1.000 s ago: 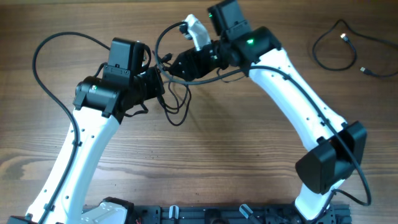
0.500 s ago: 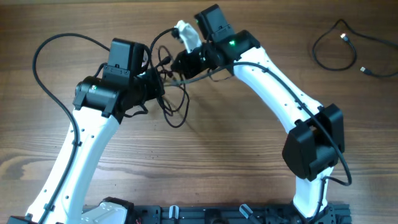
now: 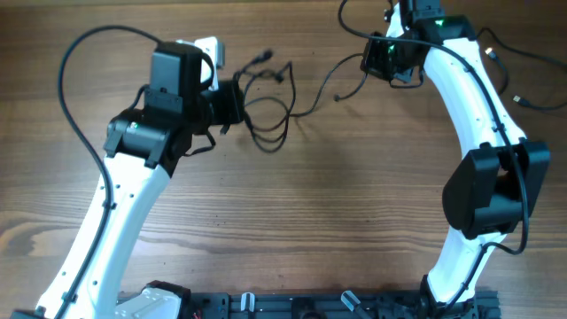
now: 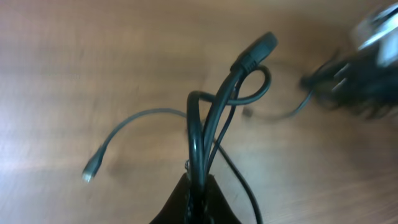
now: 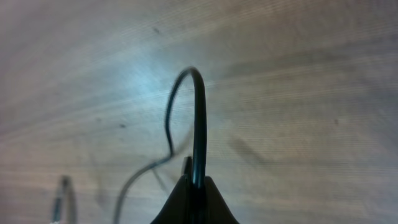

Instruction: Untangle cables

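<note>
Two plug ends of a loose cable show beyond the right arm, which hides part of it, far right on the counter. The left end effector pinches the looped bundle left of centre. The right end effector pinches one strand.

Open wood table between the arms gives wide passage. The cables loop beside the left gripper. One strand spans toward the right gripper, barring upper middle. A loose cable lies far right, past the right arm.
</note>
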Controlling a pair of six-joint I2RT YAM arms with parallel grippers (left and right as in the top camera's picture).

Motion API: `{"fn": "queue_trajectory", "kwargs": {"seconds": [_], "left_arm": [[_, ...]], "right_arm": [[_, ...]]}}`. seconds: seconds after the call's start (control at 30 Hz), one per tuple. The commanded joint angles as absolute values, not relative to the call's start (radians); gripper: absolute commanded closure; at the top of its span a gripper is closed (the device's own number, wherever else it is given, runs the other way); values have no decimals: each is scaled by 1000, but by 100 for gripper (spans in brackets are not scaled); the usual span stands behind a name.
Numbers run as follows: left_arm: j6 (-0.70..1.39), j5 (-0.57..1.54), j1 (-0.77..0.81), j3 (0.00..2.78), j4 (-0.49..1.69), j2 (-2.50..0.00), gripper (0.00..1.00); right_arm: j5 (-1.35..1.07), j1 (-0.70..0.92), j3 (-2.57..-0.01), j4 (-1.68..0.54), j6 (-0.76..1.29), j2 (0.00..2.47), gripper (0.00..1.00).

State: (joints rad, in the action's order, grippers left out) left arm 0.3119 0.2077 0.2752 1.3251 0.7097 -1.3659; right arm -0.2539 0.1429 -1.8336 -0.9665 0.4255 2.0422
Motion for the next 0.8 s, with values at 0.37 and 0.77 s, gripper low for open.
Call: {"fn": "queue_trajectory", "kwargs": {"seconds": [0.37,0.77], "left_arm": [[379,334,193,1335,636,-1225,96],[507,333,193,1335,644,-1225,96]], "right_arm": [[-699,169,-1886,-946,83,1899,25],[-755,417,-1843,-683,432,1860,34]]}}
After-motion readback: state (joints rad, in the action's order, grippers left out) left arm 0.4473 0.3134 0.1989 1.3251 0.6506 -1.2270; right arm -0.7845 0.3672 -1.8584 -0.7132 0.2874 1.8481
